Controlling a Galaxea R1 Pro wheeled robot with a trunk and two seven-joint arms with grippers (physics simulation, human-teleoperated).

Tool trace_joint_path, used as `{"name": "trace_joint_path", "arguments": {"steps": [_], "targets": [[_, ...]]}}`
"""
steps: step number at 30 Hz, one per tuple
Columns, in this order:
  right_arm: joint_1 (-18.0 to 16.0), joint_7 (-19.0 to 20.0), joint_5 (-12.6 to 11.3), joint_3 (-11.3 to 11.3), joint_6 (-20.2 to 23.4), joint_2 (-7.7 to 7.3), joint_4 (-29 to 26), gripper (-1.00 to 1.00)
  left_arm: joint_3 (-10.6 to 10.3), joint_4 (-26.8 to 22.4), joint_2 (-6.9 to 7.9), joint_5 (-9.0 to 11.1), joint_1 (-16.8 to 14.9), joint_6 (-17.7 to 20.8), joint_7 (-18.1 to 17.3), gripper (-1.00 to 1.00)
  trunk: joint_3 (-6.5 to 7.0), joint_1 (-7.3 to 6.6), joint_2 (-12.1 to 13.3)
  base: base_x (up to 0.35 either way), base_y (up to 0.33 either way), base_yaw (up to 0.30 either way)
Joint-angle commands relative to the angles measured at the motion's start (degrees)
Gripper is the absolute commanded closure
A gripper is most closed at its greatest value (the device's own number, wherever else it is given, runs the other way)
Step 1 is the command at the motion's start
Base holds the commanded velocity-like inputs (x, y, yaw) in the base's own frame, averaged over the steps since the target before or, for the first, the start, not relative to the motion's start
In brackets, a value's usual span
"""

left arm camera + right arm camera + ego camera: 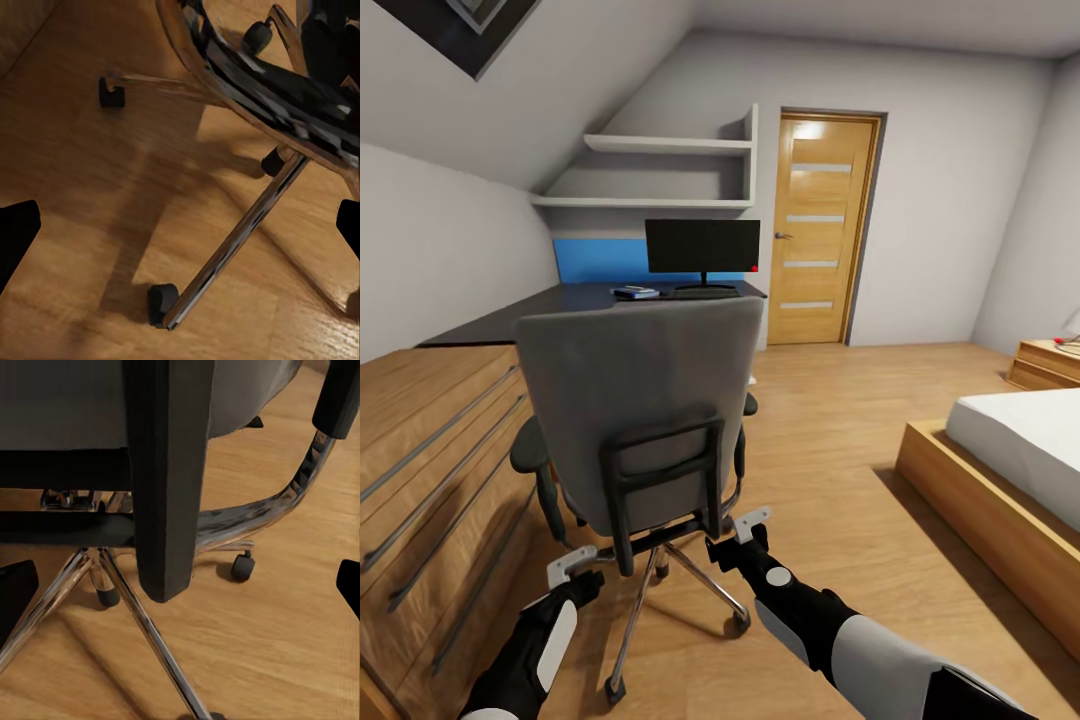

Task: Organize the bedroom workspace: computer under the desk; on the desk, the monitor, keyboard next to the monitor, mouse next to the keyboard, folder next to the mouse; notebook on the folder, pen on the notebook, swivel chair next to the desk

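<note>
The grey swivel chair (635,390) stands with its back to me, between me and the black desk (550,305). On the desk stand the monitor (702,246) and, in front of it, the keyboard (700,293). Left of the keyboard lies a flat blue folder (635,293) with something grey on top, too small to identify. The computer, mouse and pen are hidden or too small to make out. My left gripper (578,567) (180,225) is open above the chrome chair base (232,244). My right gripper (746,530) (180,585) is open, with the chair's black back frame (169,472) between its fingers but apart from them.
A light-wood drawer chest (430,470) runs along the left wall close to the chair. A bed (1010,450) and a nightstand (1050,365) stand at the right. A wooden door (820,230) is behind the desk's right end. Wood floor (830,430) lies open between chair and bed.
</note>
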Motion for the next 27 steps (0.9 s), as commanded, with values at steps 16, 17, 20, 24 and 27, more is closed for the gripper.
{"name": "trace_joint_path", "arguments": {"steps": [16, 17, 20, 24, 27], "targets": [[-0.06, -0.34, -0.49, 0.49, -0.25, -0.02, -0.02, -1.0, 0.05, -0.22, -0.02, 0.75, -0.02, 0.16, 0.28, -1.0, -0.05, 0.01, -0.02, 0.032, 0.0, 0.0], [-0.05, -0.34, -0.49, 0.49, -0.25, -0.02, -0.01, -1.0, 0.03, -0.22, -0.04, 0.75, -0.02, 0.16, 0.28, -1.0, -0.05, 0.01, -0.02, 0.104, 0.0, 0.0], [-0.07, -0.34, -0.49, 0.49, -0.25, -0.02, -0.03, -1.0, 0.0, -0.23, -0.08, 0.74, -0.02, 0.16, 0.28, -1.0, -0.05, 0.01, -0.02, 0.127, 0.0, 0.0], [-0.06, -0.34, -0.49, 0.48, -0.25, -0.03, -0.07, -1.0, -0.02, -0.21, -0.1, 0.8, -0.02, -0.18, 0.28, -1.0, -0.05, 0.01, -0.02, 0.151, -0.032, 0.0], [-0.05, -0.34, -0.49, 0.49, -0.25, -0.02, -0.08, -1.0, -0.02, -0.22, -0.11, 0.79, -0.02, -0.42, 0.28, -1.0, -0.05, 0.01, -0.02, 0.158, -0.119, 0.0]]}}
